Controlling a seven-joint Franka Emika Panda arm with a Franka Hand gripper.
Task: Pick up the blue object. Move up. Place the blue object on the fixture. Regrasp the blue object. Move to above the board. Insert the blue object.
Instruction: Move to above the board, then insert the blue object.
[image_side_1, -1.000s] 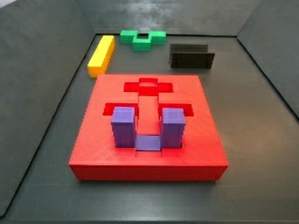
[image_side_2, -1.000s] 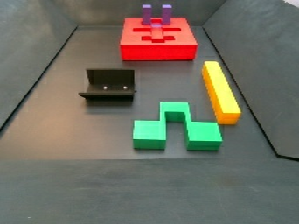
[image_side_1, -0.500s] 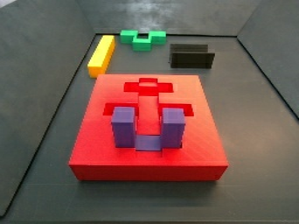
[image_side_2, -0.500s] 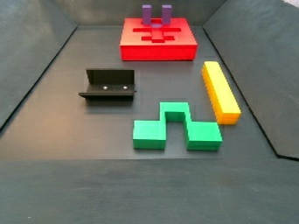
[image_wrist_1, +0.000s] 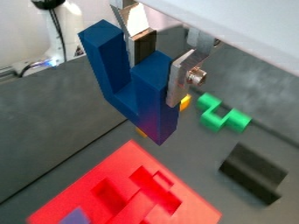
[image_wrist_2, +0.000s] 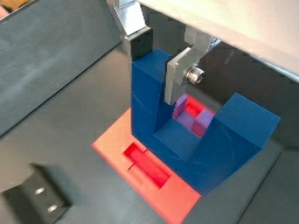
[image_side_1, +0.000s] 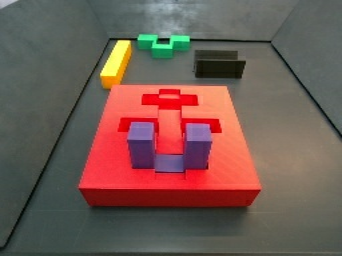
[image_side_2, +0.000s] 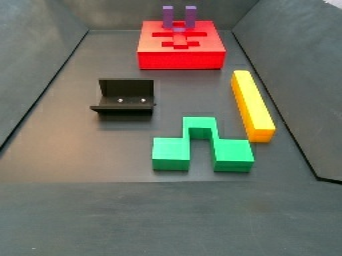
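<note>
The gripper (image_wrist_1: 158, 54) hung above the board (image_wrist_1: 111, 184), its silver fingers (image_wrist_2: 177, 74) pinching one leg of the blue object (image_wrist_2: 187, 131).

Both wrist views look steeply down past the hand (image_wrist_1: 152, 54), clamped on the blue object (image_wrist_2: 187, 118), onto the board (image_wrist_1: 105, 184) below. A side view sits close over the board's (image_side_1: 167, 150) near end; another faces it from across the floor (the fixture (image_side_2: 124, 98) nearer).
</note>
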